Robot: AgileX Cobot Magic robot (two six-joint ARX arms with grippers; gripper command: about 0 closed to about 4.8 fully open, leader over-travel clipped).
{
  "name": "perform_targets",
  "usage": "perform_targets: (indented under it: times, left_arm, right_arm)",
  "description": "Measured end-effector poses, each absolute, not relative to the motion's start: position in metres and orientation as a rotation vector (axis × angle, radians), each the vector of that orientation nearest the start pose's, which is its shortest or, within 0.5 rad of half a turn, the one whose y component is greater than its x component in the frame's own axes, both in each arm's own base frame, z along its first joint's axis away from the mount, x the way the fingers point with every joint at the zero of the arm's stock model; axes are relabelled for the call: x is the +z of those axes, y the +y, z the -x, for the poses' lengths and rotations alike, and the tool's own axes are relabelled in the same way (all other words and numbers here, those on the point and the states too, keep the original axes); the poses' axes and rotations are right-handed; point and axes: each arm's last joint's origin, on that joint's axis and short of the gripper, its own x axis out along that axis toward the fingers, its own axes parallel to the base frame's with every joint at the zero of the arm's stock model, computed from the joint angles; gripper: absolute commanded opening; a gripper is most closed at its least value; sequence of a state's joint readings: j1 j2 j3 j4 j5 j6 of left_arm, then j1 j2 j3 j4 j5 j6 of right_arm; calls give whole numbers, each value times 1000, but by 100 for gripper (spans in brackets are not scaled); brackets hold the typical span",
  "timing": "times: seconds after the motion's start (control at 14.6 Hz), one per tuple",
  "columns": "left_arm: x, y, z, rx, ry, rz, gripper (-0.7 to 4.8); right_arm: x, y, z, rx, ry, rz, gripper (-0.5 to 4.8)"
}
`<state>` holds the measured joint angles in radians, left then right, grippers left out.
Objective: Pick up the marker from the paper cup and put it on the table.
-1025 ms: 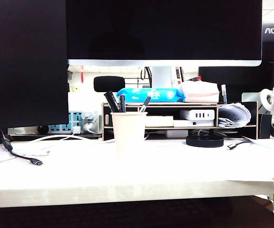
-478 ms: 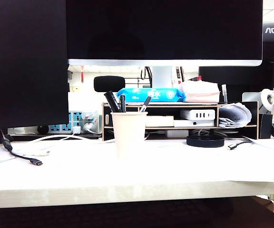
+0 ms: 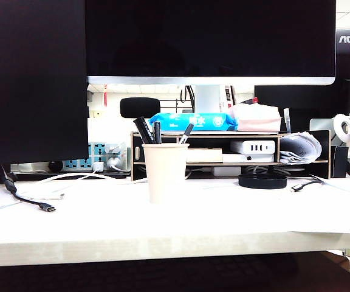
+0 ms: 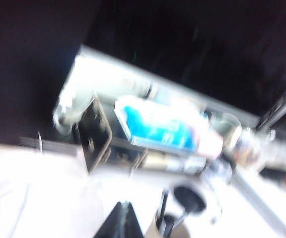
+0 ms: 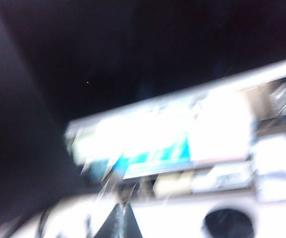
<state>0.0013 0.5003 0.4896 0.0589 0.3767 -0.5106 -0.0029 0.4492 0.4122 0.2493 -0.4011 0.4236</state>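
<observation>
The paper cup (image 3: 164, 173) stands upright in the middle of the table (image 3: 193, 228). The thick black marker (image 3: 142, 129) leans out of its left side, next to a thinner black pen (image 3: 157, 132) and a grey-tipped pen (image 3: 186, 132). Neither gripper shows in the exterior view. In the blurred left wrist view my left gripper (image 4: 124, 206) is shut and empty, with the cup (image 4: 175, 232) and its pens close beside the tips. In the blurred right wrist view my right gripper (image 5: 121, 208) is shut and empty above the table; the cup cannot be made out there.
A wooden shelf riser (image 3: 229, 155) with a blue wipes pack (image 3: 191, 121) stands behind the cup under a large monitor (image 3: 208, 39). A black round disc (image 3: 261, 180) lies at the right, a black cable (image 3: 29, 199) at the left.
</observation>
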Motion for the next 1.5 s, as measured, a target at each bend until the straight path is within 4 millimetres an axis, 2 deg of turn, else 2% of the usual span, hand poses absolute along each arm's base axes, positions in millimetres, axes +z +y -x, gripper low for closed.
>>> perform_targets:
  times: [0.14,0.34,0.55,0.68,0.75,0.96,1.3,1.37,1.44,1.5]
  left_arm:
    - [282,-13,-152,-431,168,509,-5]
    - [263,-26,-176,-517,312,504,-5]
    - [239,-52,-192,-614,463,434,-5]
    - [223,-70,-200,-635,515,307,-5]
    - [213,-79,-205,-665,535,252,-5]
    - [202,-83,-222,-666,497,233,-5]
    - [190,-88,-233,-673,498,224,-5]
    - [189,-88,-235,-674,487,223,-5]
    - [190,-88,-236,-680,474,224,-5]
    - [191,-89,-236,-686,459,224,-5]
  right_arm:
    - [296,18,-151,542,5,-362,-1]
    - [298,53,-202,727,153,-270,-1]
    - [284,90,-237,823,327,-227,-1]
    - [275,116,-255,883,391,-202,-1]
    - [269,128,-259,917,410,-168,-1]
    - [261,156,-264,963,485,-95,-1]
    - [270,197,-261,1011,417,68,9]
    - [272,208,-258,995,386,164,112]
    - [272,217,-253,964,353,259,166]
    - [269,223,-249,940,342,321,166]
